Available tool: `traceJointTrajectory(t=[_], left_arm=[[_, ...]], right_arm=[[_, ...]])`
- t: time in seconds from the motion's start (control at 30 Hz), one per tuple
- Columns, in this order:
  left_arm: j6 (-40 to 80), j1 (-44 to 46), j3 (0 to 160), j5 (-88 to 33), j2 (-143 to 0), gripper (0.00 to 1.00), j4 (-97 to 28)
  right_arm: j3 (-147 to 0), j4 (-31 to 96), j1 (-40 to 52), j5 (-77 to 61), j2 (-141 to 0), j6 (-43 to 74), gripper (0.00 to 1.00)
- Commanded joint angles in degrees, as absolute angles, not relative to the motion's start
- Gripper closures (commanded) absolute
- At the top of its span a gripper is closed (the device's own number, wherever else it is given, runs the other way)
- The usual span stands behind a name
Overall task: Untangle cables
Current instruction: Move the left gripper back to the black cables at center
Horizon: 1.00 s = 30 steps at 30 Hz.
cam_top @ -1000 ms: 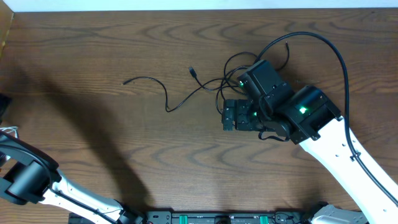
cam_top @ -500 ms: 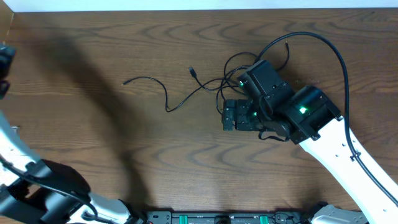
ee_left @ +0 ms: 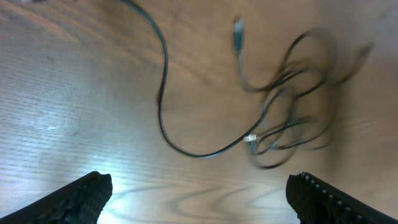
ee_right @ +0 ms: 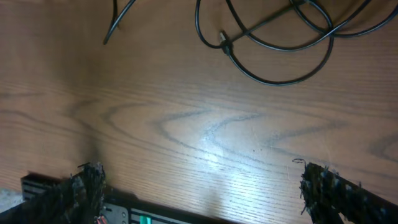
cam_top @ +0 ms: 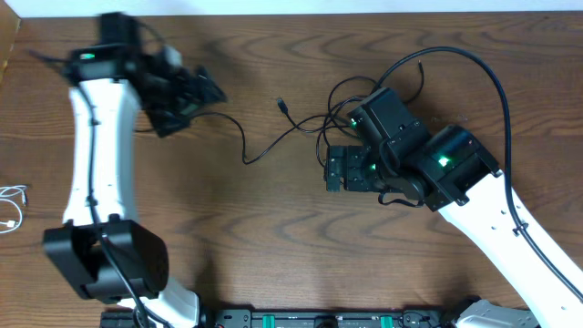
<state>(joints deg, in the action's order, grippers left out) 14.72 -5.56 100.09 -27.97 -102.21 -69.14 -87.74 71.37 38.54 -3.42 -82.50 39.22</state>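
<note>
Black cables (cam_top: 339, 107) lie tangled at mid-right of the wooden table, partly under the right arm. One long black strand (cam_top: 260, 150) runs left from the knot; its far end is hidden under my left gripper (cam_top: 187, 102). That gripper is open and hovers above the table. In its wrist view the strand (ee_left: 163, 112) and the blurred tangle (ee_left: 286, 106) lie ahead of the empty left gripper (ee_left: 199, 202). My right gripper (cam_top: 332, 171) is open just below the knot; in its view a cable loop (ee_right: 280, 46) lies beyond the right gripper (ee_right: 205, 196). A short white cable (cam_top: 11, 206) sits at the far left edge.
The black base rail (cam_top: 319, 320) with green lights runs along the table's near edge. The right arm's own thick black wire (cam_top: 492, 77) arcs over the back right. Bare wood (cam_top: 273, 228) lies between the two arms.
The left arm has swung from the near-left corner up to the back left, and its gripper now hovers over the long strand's left end. The right arm and cables have not moved.
</note>
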Motion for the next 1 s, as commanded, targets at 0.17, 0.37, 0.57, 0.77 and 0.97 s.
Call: traceJointTrajectory(t=[0.17,0.37,0.57,0.77,0.97], left_arm=[[12.7,6.4,94.3,-13.9,-102.7,0.05,-67.9],[12.7,9.4,91.0,-13.8,-102.7,0.06,-67.0],[12.7,9.7,87.7,-13.8,-102.7,0.05,-66.8],[12.7,9.7,84.2,-14.2,-102.7,0.05,-66.6],[12.7,9.7,83.5,-17.4,-102.7,0.05,-65.0]], right_arm=[[-88.1,69.4,38.9,-4.8,-82.7,39.1,0.01],[-88.1,69.2,38.9,-4.5,-82.7,39.1,0.01],[-88.1,64.9,38.9,-2.4,-82.7,39.1,0.01],[-88.1,64.6,39.0,-2.5,-82.8,39.1,0.01],[-88.1,67.5,39.0,-2.5,-82.8,38.2,0.01]])
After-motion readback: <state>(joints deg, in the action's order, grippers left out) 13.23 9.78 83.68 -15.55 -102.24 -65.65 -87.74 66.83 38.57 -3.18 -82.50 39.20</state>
